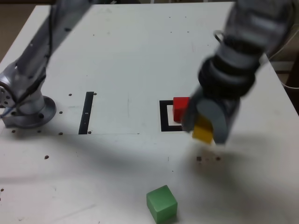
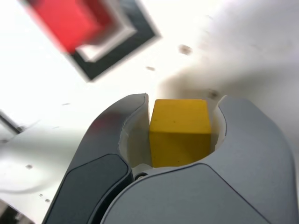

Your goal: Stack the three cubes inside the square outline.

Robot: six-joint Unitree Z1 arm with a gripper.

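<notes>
Where the wrist view looks straight into the grasp, the fingers (image 2: 250,140) are closed in on the yellow cube (image 2: 180,133), one at either side, with the block's near face and upper face both visible between them. From the exterior view, only a small patch of that cube shows beneath the blurred grey fingertips (image 1: 219,122), which hang above the bench (image 1: 126,60).

Next outward, at about ten o'clock from the fingers in the exterior view, lies the square outline (image 1: 164,116), with the red cube (image 1: 181,108) on it, toward the outline's one o'clock. The wrist view gives a fuller sight of one corner of the black frame and the white beside the red block; it is smeared there, so the cube seems to reach over part of the border, though I can't be certain.

Only the exterior view takes in the green cube (image 1: 161,204), resting on the bench at about seven o'clock from the fingers, well apart from the outline. That view also shows the whole narrow black strip (image 1: 86,113) at nine o'clock from the outline, and beyond it, again toward nine, the round base of the arm (image 1: 30,114).
</notes>
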